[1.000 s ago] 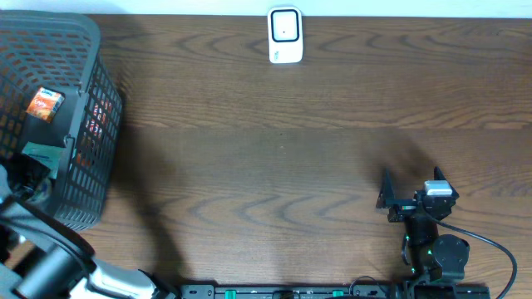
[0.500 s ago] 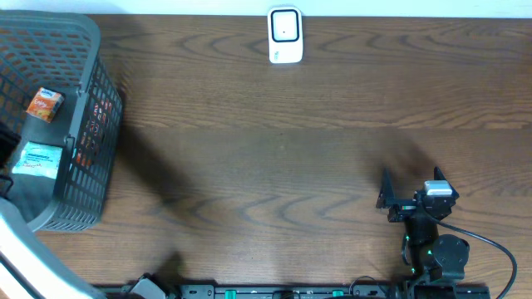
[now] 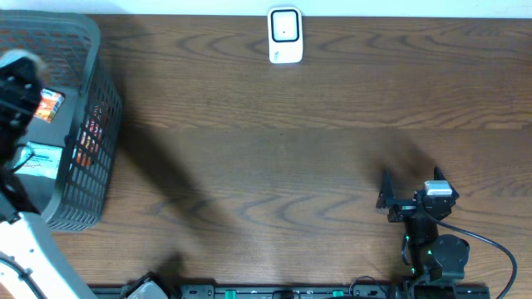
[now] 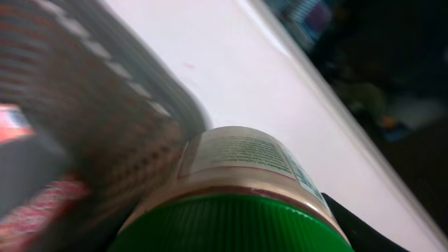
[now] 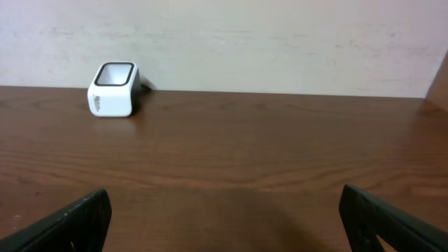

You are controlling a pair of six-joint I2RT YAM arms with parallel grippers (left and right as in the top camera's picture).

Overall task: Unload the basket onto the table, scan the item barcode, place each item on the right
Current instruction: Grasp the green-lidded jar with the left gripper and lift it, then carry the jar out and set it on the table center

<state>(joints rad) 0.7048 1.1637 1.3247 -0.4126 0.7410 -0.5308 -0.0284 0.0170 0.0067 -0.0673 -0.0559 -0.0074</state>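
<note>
Left end effector (image 3: 18,87): grasping jar (image 4: 238,175) — basket (image 3: 91,108) close by
Right end effector (image 5: 224,220): released
Done: pick
Remaining: reach scanner (image 3: 284,35) — scan

basket (image 3: 100,141): far left on table (image 3: 274,166) | inside: orange box (image 3: 51,101), pale packet (image 3: 41,159)

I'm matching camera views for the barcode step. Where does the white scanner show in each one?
Overhead: scanner top centre, by the far edge of the table.
Left wrist: not in it; bottle and basket up close.
Right wrist: scanner upper left, near the wall.
Shared landmark: the table's far edge, in overhead and right wrist.
</note>
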